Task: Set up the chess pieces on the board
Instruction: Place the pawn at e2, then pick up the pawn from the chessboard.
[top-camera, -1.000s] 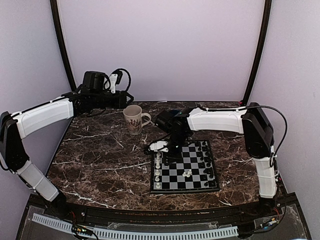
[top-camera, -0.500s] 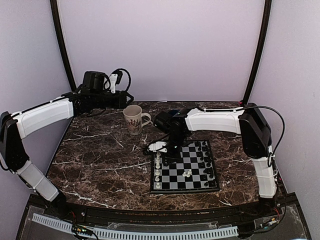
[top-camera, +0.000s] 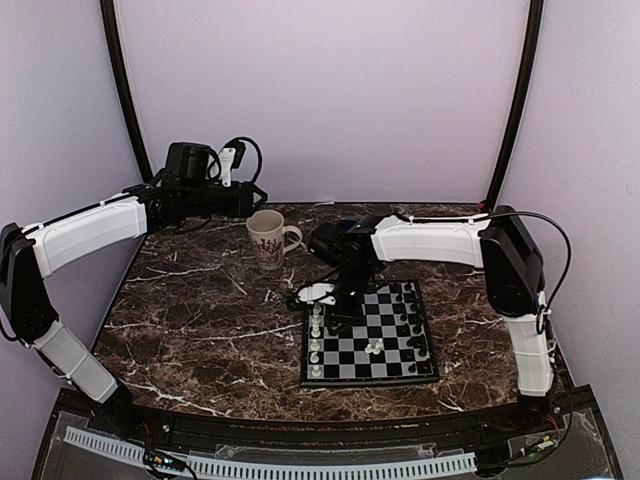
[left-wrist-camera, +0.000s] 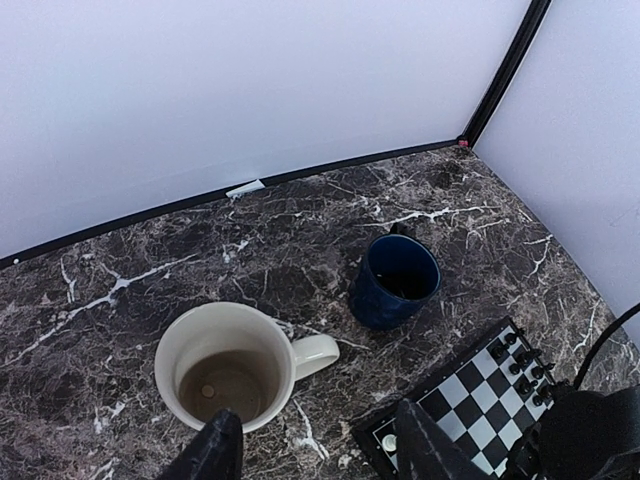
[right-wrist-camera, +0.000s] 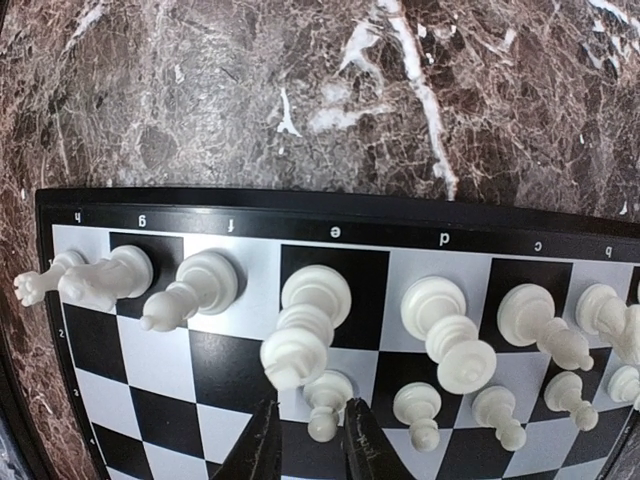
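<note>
Right gripper (right-wrist-camera: 311, 408) is hanging low over the far-left corner of the chessboard (top-camera: 356, 352), jaws standing slightly apart. The head of a white pawn (right-wrist-camera: 322, 405) is sitting between the fingertips (right-wrist-camera: 262, 440) with a sliver of gap on each side, so it isn't being squeezed. The pawn is standing on the second row, just in front of a tall white piece (right-wrist-camera: 303, 328).

White back-row pieces (right-wrist-camera: 190, 287) are lining the board's left edge, and black pieces (top-camera: 412, 318) are lining its right edge. A small cluster of white pieces (top-camera: 374, 347) is sitting mid-board.

The board is sitting on the right-near part of the marble table (top-camera: 200, 310).

Left gripper (left-wrist-camera: 318, 450) is hovering at far left above a cream mug (left-wrist-camera: 235, 375), jaws standing wide apart and gripping nothing. A blue mug (left-wrist-camera: 397, 280) is standing right of the cream one, apart from it.
</note>
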